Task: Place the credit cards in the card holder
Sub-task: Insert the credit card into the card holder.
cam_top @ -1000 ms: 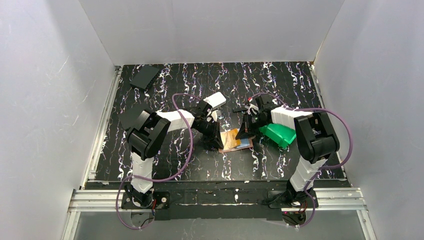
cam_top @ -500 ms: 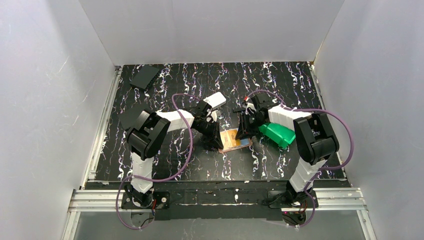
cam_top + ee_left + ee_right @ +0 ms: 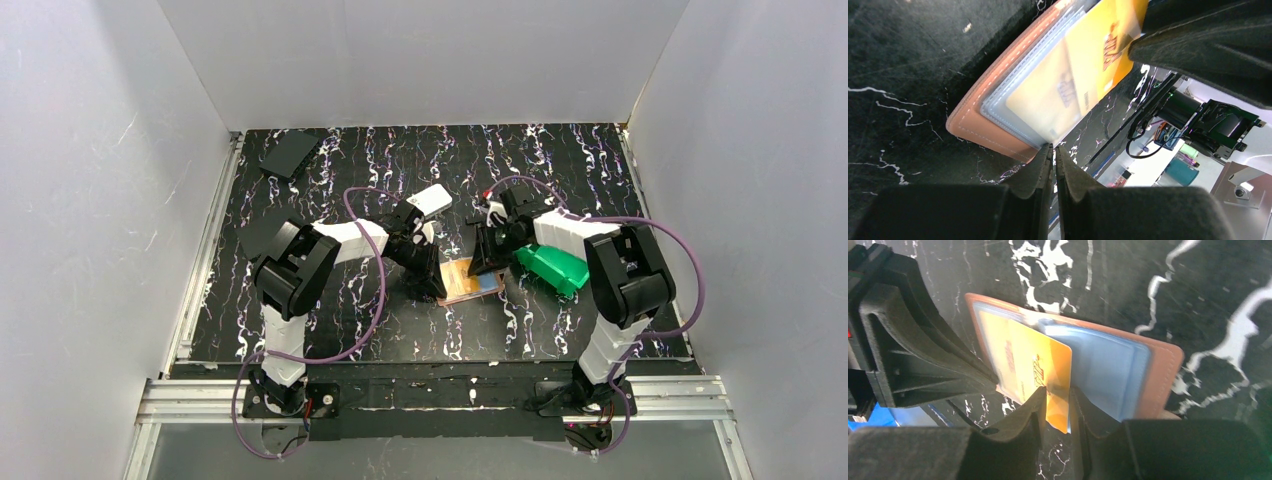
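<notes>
Two grippers meeting over the open card holder point(image 3: 470, 283) at the middle of the black marbled desk point(image 3: 350, 330), left gripper point(image 3: 1054, 150) closed, tips at the holder's edge, right gripper point(image 3: 1058, 394) slightly parted around a yellow card point(image 3: 1040, 357) lying across the clear sleeves, green bin point(image 3: 556, 268) just beside.

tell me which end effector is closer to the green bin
Right. The right end effector sits just beside the green bin, over the middle of the card holder; the left end effector is at its left edge, farther away.
</notes>
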